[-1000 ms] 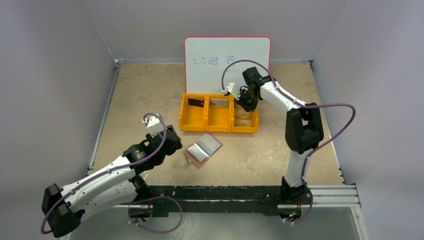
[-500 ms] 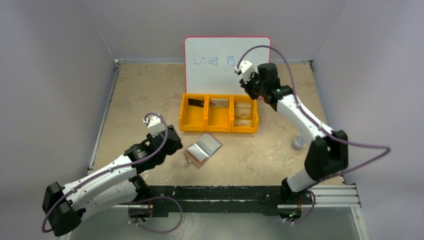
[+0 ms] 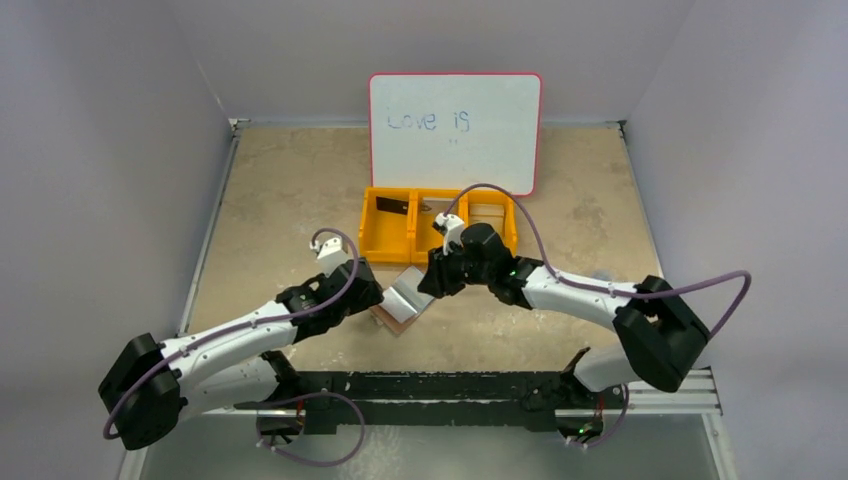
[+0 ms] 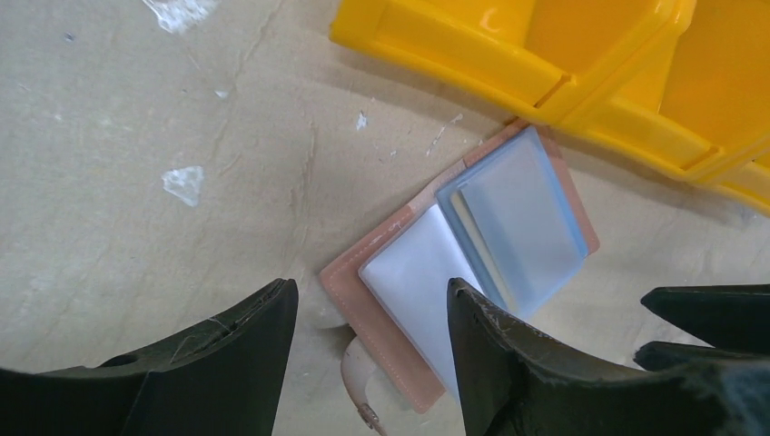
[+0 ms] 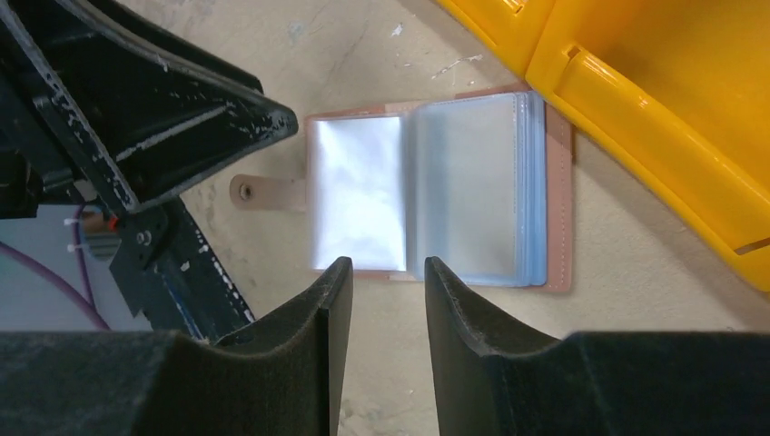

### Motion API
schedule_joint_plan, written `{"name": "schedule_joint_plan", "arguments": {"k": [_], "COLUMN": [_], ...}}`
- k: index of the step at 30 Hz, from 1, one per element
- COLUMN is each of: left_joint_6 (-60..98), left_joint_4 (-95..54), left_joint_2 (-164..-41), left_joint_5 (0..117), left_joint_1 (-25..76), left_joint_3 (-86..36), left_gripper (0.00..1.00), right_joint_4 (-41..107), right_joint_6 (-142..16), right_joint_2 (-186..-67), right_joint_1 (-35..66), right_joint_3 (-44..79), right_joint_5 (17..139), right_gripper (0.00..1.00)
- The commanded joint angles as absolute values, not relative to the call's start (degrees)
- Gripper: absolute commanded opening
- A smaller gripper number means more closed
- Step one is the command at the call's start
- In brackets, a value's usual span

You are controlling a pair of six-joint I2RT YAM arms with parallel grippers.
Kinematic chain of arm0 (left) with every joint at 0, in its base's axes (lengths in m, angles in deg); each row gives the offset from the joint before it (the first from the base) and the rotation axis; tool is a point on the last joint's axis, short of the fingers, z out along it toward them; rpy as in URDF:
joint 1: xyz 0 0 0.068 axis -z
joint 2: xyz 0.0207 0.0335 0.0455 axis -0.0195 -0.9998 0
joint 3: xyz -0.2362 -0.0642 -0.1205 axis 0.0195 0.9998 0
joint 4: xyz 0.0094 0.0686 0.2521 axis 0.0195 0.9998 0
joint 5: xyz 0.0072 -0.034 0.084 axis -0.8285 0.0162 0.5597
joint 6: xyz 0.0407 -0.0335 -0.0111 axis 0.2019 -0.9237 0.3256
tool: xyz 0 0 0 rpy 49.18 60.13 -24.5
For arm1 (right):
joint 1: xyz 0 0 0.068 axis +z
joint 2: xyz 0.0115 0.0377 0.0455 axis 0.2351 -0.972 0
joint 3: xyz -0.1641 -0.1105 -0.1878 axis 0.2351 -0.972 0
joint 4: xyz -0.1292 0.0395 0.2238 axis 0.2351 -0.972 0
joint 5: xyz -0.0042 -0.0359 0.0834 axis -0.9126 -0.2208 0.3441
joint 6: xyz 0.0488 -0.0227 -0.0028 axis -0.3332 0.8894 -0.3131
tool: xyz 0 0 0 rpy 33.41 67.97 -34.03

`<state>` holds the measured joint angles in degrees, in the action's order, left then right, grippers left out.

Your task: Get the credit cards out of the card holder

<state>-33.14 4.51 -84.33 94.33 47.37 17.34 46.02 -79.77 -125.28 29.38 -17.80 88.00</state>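
The card holder [image 3: 402, 298] lies open on the table just in front of the orange tray, brown outside with pale blue-grey clear pockets [image 5: 472, 186] and a snap tab [image 5: 259, 193]. I cannot make out any card in the pockets. My left gripper [image 4: 370, 291] hovers open over its near-left corner [image 4: 363, 272]. My right gripper [image 5: 389, 265] is open by a narrow gap at the holder's opposite edge, with nothing between its fingers. A black credit card [image 3: 392, 207] leans in the tray's left compartment. A greyish one [image 3: 431, 207] is in the middle compartment.
The orange three-compartment tray [image 3: 385, 245] stands right behind the holder, its wall [image 5: 636, 118] close to the pockets. A whiteboard [image 3: 455, 125] leans at the back. Both grippers [image 3: 432, 278] crowd the holder from either side. Side walls enclose the table.
My right arm swung from the tray and whiteboard down to the holder, and its jaws parted. My left gripper moved slightly right, closer to the holder.
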Motion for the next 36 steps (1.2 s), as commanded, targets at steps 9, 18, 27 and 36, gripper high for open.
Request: {"name": "schedule_joint_plan", "arguments": {"k": [9,18,27,36], "left_joint_6": [-35.1,-33.9,-33.2,-31.1], "left_joint_4": [-0.3,0.7,-2.2,-5.4], "left_joint_2": [-88.6,-88.1,-90.3,-96.3], "left_joint_5": [91.3,86.6,86.0,87.9], "left_joint_1": [47.4,47.4,47.4,47.4], "left_joint_3": [17.2,19.7,21.8,19.5], "left_gripper": [0.58,0.57,0.41,0.0], "right_joint_4": [48.5,45.4,46.4,42.5], "right_joint_6": [-84.0,-82.3,-82.2,-85.3], "right_joint_2": [-131.9,-135.8,-137.7,-132.1], "right_joint_1": [32.6,33.3,34.0,34.0], "right_joint_3": [-16.0,-14.6,-13.4,-13.0], "right_joint_5": [77.5,76.7,79.9,75.1], "right_gripper": [0.4,0.4,0.33,0.38]}}
